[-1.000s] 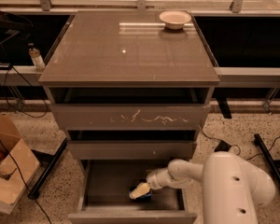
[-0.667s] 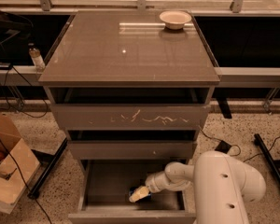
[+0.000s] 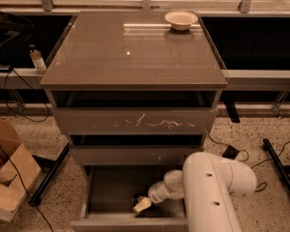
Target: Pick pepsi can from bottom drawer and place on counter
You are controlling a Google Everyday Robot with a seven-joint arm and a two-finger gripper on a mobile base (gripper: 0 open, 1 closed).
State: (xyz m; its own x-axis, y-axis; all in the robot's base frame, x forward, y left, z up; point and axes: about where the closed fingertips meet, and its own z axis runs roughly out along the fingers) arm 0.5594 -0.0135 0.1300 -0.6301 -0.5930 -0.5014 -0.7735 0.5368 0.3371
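The bottom drawer (image 3: 106, 190) is pulled open under the cabinet. My gripper (image 3: 142, 205) is down inside it, near the drawer's front middle, at the end of the white arm (image 3: 212, 187) that reaches in from the right. A small dark blue piece of the pepsi can (image 3: 136, 197) shows just left of the gripper's pale tip; the rest of the can is hidden by the gripper. The counter (image 3: 130, 52) is the glossy grey-brown top of the cabinet, well above.
A white bowl (image 3: 181, 19) sits at the counter's back right. The scratched drawer front (image 3: 135, 121) and middle drawer (image 3: 135, 153) are shut. A small bottle (image 3: 37, 60) stands on a ledge at left, a cardboard box (image 3: 9, 178) on the floor at left, and cables (image 3: 275, 153) at right.
The arm's bulky body has swung left and closer over the drawer. The gripper has shifted slightly toward the drawer's front and stays low inside it.
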